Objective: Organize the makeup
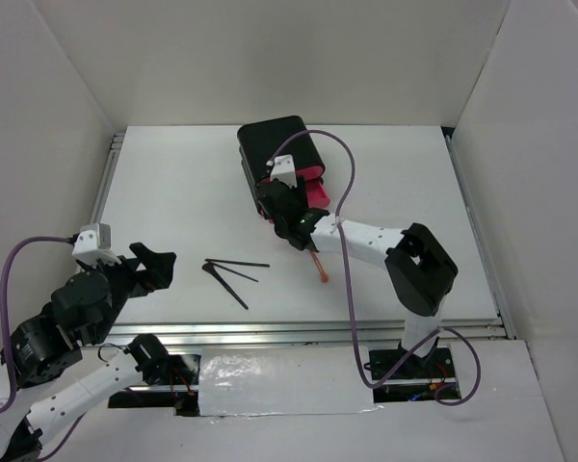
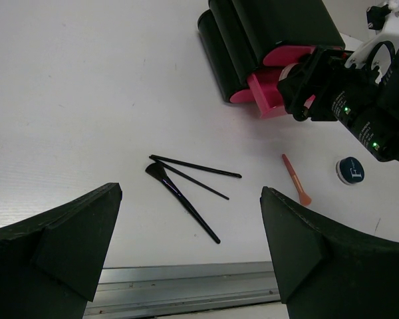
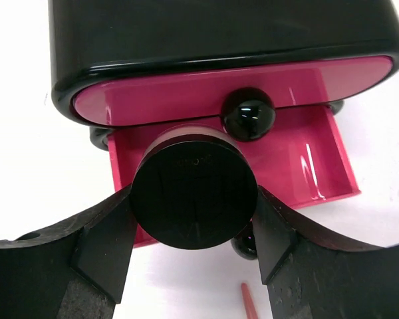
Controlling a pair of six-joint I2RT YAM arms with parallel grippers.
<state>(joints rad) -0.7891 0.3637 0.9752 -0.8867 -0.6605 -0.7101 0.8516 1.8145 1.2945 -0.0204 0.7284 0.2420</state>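
Note:
My right gripper (image 3: 194, 216) is shut on the round black compact (image 3: 195, 193) and holds it over the front edge of the open pink drawer (image 3: 319, 166) of the black chest (image 1: 275, 144). Three thin black brushes (image 1: 233, 272) lie on the table's near middle; they also show in the left wrist view (image 2: 186, 186). The orange-pink stick (image 1: 318, 265) lies right of them, also in the left wrist view (image 2: 296, 179). The dark blue round jar (image 2: 350, 171) sits beside the right arm. My left gripper (image 2: 189, 226) is open and empty, near the table's front left edge.
The chest's upper pink drawer (image 3: 186, 93) is closed, with a black knob (image 3: 249, 118). A metal rail (image 2: 186, 289) runs along the table's near edge. White walls stand on the left, right and back. The right arm's purple cable (image 1: 345, 183) arcs over the chest.

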